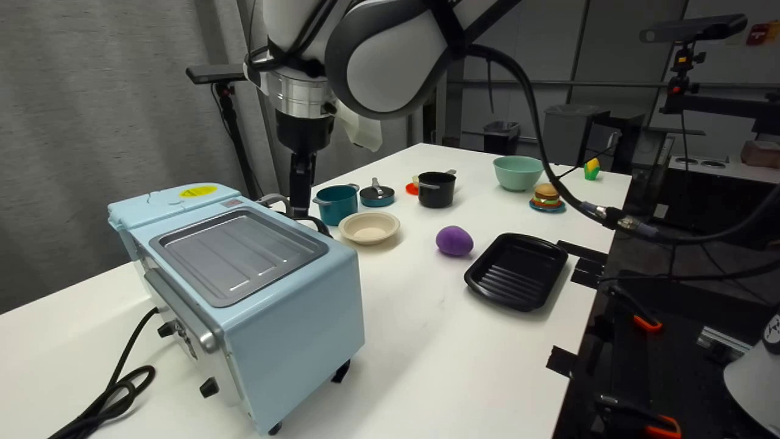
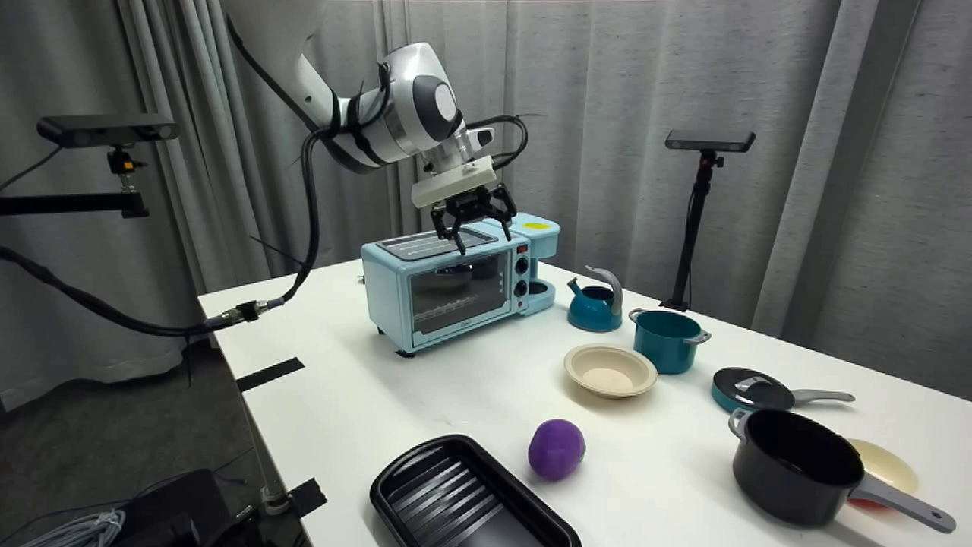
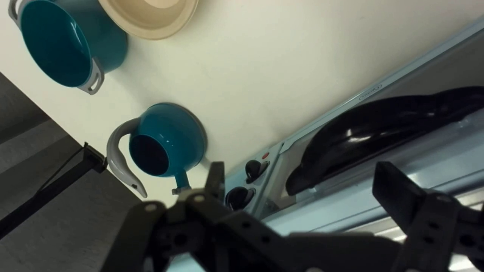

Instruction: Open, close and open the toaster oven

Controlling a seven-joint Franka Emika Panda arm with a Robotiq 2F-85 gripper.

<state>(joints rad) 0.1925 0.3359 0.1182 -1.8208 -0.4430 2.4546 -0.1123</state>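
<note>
We see our Robotiq gripper [image 2: 484, 241] released, fingers [image 3: 395, 192] parted, near the top front edge of the light-blue toaster oven [image 2: 452, 279], glass door [image 2: 462, 295] upright, white table [image 2: 456, 387] beneath, teal kettle [image 2: 594, 310] nearby

We see smooth, painted-looking metal on the toaster oven [image 1: 298, 323] — bare-looking metal on its ribbed top panel [image 1: 241, 253] — a glossy kettle [image 3: 177, 136], a smooth table [image 1: 420, 353] and matt, rough-looking cloth curtains [image 2: 592, 99].
</note>
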